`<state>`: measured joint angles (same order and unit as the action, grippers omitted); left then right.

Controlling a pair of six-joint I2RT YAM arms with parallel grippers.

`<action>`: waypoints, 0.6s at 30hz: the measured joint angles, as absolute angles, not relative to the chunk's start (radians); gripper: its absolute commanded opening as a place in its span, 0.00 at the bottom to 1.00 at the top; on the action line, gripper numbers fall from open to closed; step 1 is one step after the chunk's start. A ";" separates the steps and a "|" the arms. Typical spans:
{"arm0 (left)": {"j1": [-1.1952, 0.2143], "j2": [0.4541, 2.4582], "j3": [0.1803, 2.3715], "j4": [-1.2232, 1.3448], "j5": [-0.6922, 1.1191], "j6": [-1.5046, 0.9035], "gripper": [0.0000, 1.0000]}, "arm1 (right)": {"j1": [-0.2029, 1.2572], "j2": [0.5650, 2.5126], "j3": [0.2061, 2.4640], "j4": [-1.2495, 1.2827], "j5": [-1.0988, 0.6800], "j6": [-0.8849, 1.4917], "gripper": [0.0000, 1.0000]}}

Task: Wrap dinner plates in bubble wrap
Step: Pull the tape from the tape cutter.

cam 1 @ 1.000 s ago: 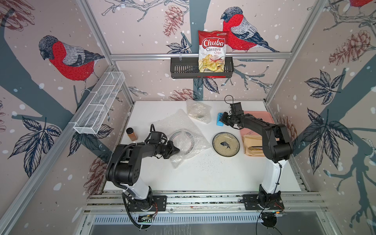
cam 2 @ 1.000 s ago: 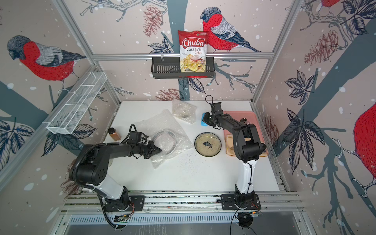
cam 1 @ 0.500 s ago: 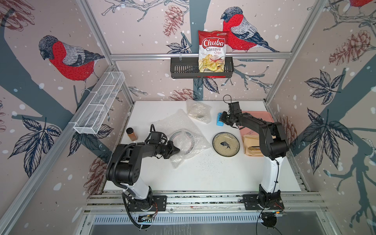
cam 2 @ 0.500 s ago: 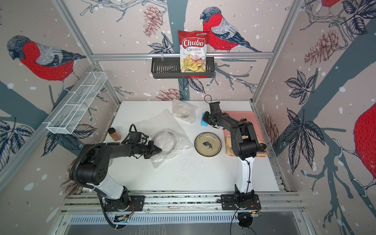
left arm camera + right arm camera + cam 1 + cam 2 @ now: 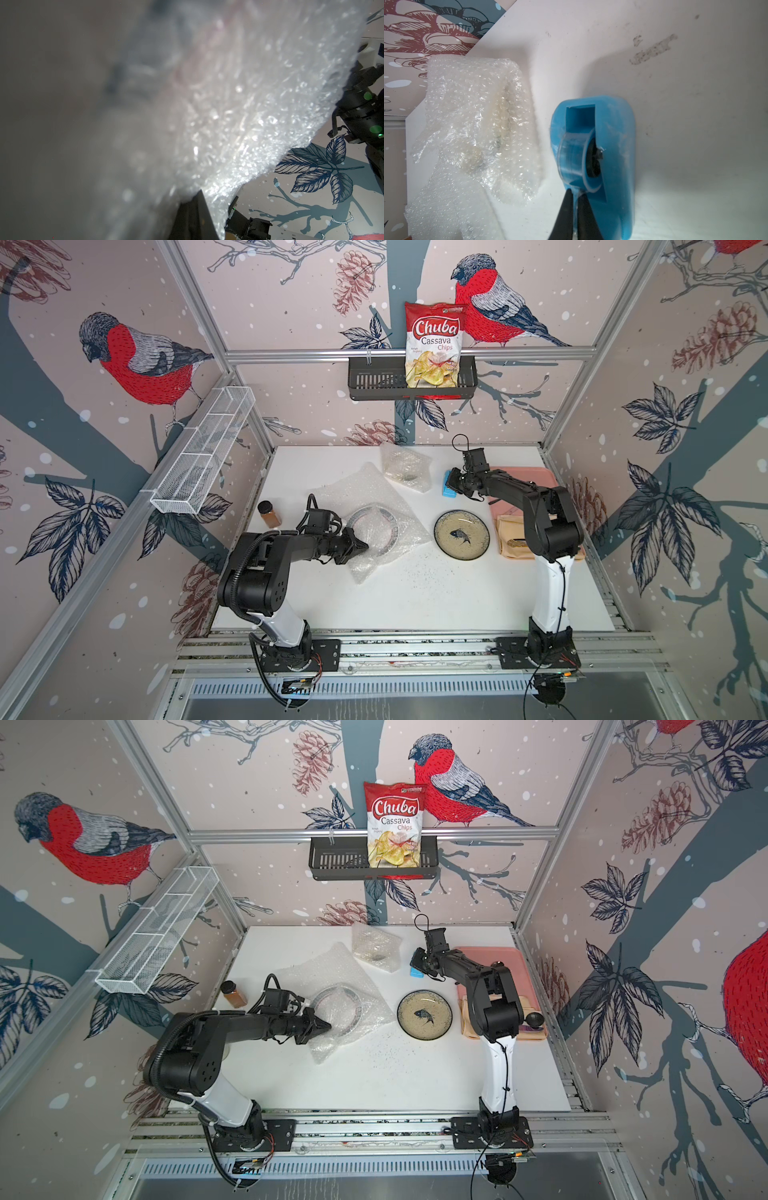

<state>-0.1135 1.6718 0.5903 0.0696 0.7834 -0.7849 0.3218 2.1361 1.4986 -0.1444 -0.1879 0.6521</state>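
while wrap [image 5: 370, 493] is held over the plate [image 5: 391, 526] by the shut left gripper [image 5: 364, 548], tape [image 5: 571, 153] should be drawn slowly; its end is nipped in the closed right gripper [image 5: 576, 198]

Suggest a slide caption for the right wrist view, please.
Right claw closed at the blue tape dispenser, beside a bubble-wrapped plate on the table.

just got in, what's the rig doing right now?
Plate wrapping, midway. The left gripper is shut on the bubble wrap sheet draped over a plate mid-table. The right gripper is at the blue tape dispenser, fingers closed on what looks like the tape end. One wrapped bundle sits at the back; the fish plate lies bare on the table.
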 measured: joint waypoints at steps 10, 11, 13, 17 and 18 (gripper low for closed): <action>-0.112 1.673 0.583 0.086 0.787 -0.785 0.00 | 0.303 2.105 1.436 -0.077 -0.239 0.660 0.00; -0.112 1.673 0.583 0.088 0.787 -0.785 0.00 | 0.295 2.092 1.415 -0.062 -0.257 0.671 0.00; -0.109 1.674 0.583 0.089 0.790 -0.785 0.00 | 0.279 2.072 1.382 -0.030 -0.302 0.691 0.00; -0.109 1.675 0.583 0.089 0.793 -0.785 0.00 | 0.259 2.060 1.366 0.007 -0.381 0.735 0.00; -0.109 1.675 0.583 0.090 0.793 -0.785 0.00 | 0.259 2.058 1.367 0.009 -0.396 0.736 0.00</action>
<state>-0.1085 1.6752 0.5827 0.0898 0.7929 -0.7849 0.2592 2.0579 1.3666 0.0090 -0.3958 0.7357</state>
